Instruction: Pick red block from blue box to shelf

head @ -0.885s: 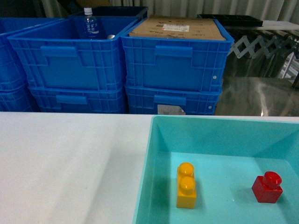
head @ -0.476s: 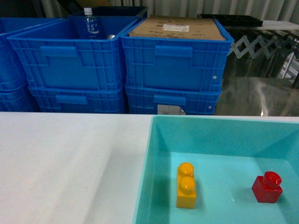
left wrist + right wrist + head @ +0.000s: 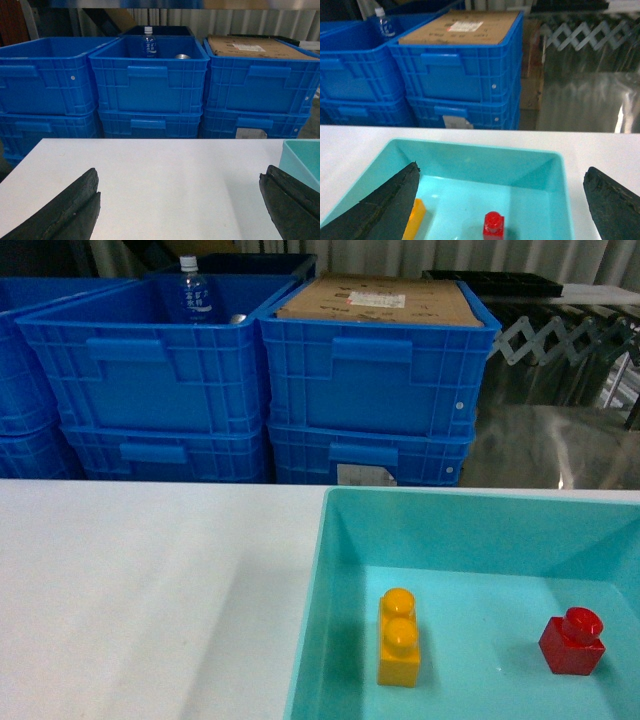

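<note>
The red block [image 3: 572, 642] stands upright on the floor of the blue box [image 3: 322, 570], near its right side. In the right wrist view the red block [image 3: 493, 226] sits low between the fingers of my open right gripper [image 3: 501, 169], which hovers above the blue box [image 3: 475, 146] without touching anything. My left gripper [image 3: 179, 174] is open over bare white table, with a corner of the blue box [image 3: 302, 155] just beyond its right finger. The shelf shows only as a shiny steel surface [image 3: 545, 445] behind the table at the right. Neither gripper appears in the head view.
A yellow-orange two-stud brick [image 3: 399, 638] lies in the box left of the red block. Stacked dark blue crates [image 3: 370, 390] line the far side of the white table [image 3: 140, 590]; one holds a bottle [image 3: 192, 290], another a cardboard box [image 3: 380, 300].
</note>
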Robot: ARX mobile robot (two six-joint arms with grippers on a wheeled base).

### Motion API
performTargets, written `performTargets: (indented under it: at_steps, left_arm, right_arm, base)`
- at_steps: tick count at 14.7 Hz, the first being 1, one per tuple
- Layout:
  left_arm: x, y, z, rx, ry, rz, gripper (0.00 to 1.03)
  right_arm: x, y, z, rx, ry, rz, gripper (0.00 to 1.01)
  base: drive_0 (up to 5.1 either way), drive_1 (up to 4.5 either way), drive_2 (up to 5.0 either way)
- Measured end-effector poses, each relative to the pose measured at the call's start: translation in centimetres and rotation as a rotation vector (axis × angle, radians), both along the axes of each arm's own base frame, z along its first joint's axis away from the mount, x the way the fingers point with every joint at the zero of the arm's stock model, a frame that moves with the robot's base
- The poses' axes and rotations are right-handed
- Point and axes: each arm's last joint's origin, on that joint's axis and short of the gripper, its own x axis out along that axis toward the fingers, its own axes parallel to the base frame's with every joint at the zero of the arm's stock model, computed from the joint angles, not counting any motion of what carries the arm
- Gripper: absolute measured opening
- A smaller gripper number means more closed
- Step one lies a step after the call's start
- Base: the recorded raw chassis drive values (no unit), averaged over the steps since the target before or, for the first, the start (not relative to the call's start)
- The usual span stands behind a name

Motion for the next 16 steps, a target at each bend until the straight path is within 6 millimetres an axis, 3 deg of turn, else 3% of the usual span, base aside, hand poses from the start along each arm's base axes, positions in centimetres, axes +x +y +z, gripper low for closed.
performTargets:
  at_steps: [3,5,10,16]
  left_arm:
    - [0.0,0.0,0.0,0.000,0.000,0.000,0.98]
    - [0.0,0.0,0.0,0.000,0.000,0.000,0.98]
    - [0.0,0.0,0.0,0.000,0.000,0.000,0.98]
    - [0.0,0.0,0.0,0.000,0.000,0.000,0.98]
  right_arm:
    - [5.5,2.6,0.5,0.034,0.216,0.099,0.98]
    - [7.5,3.7,0.5,0.033,0.255,0.103,0.98]
    - [9.3,5.9,-2.8,-0.030,0.352,0.032,0.98]
    - [9.0,6.3,-7.4,-0.076,0.404,-0.026,0.98]
  base:
    - [0.0,0.00,0.0]
    - [0.0,0.00,0.0]
    - [0.0,0.00,0.0]
    - [0.0,0.00,0.0]
